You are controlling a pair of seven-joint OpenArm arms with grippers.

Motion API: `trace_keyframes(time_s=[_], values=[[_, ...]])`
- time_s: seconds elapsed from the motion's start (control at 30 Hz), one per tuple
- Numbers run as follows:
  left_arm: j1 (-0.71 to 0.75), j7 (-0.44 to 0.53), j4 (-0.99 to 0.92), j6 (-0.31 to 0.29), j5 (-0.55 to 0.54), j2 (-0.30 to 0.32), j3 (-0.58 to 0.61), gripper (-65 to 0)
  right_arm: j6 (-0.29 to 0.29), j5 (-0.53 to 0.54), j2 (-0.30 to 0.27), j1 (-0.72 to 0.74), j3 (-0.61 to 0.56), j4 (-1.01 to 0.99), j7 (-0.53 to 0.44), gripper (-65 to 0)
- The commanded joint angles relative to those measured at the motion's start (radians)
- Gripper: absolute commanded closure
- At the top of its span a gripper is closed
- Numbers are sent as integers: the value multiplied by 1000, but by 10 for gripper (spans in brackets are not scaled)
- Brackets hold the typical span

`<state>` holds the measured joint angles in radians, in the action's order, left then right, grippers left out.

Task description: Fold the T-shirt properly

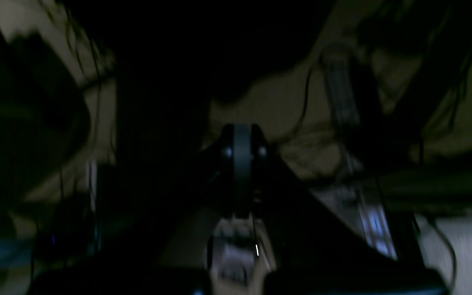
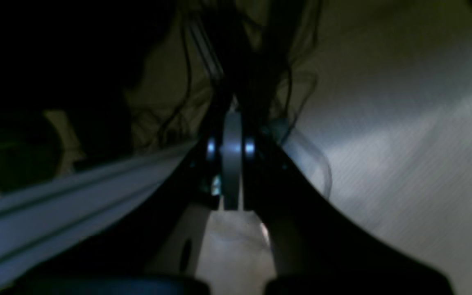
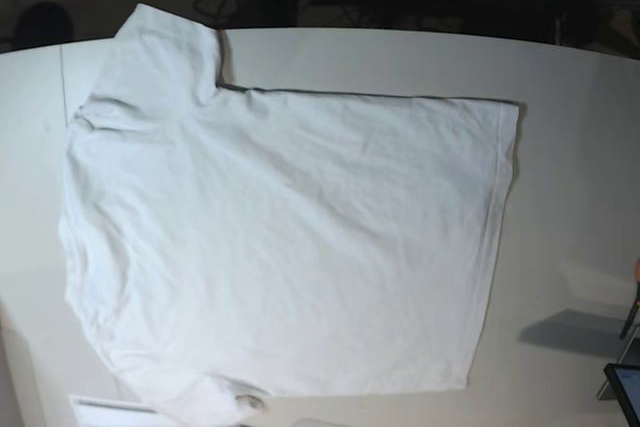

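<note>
T-shirt (image 3: pixel 290 247) lies spread flat on the white bench (image 3: pixel 570 147), unfolded; both my sets of fingers, left (image 1: pixel 242 164) and right (image 2: pixel 232 164), are pressed together holding nothing, well clear of the cloth, so folding hasn't begun — next I must open and reach for an edge.

Both arms back at the top edge of the overhead view; both sets of jaws closed and empty.

Left gripper (image 1: pixel 242 180): seen only from its own wrist camera, dark and blurred; the two fingers meet along the centre line, with nothing visible between the jaws. Right gripper (image 2: pixel 232 164): seen only from its own wrist camera; the fingers meet edge to edge along the centre line, with no gap and nothing clamped between the jaws. Only small parts of the wrists appear in the base view, so the arm poses cannot be told.
</note>
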<state>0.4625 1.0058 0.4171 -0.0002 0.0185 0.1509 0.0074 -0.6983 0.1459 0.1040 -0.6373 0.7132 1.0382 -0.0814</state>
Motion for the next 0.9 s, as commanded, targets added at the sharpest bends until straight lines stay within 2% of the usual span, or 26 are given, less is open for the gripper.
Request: trace_keyframes(time_s=[0.0,0.13,0.23,0.33,0.53,0.67,0.77,0.87], values=[[22,68,3,4,-7,13,-1,0,0,39,-8,-52,12,34,-19,-10],[49,227,39,4,-7,32,-1,0,0,222,-13,-143,6,150,-18,-10],[80,290,105,4,-7,34,-4,0,0,283,-14,-195,3,271,16,-7],[124,321,210,4,-9,34,-7,0,0,292,-14,-215,10,411,78,-6],[236,316,497,4,-18,34,-13,0,0,292,-14,-229,15,617,137,-6],[269,313,621,4,-18,36,-14,0,0,292,-14,-207,61,695,182,-10],[281,307,696,4,-18,36,-14,0,0,292,-20,-149,95,735,286,-12],[293,204,802,4,-24,34,-14,0,0,291,-20,-65,155,782,420,-35]])
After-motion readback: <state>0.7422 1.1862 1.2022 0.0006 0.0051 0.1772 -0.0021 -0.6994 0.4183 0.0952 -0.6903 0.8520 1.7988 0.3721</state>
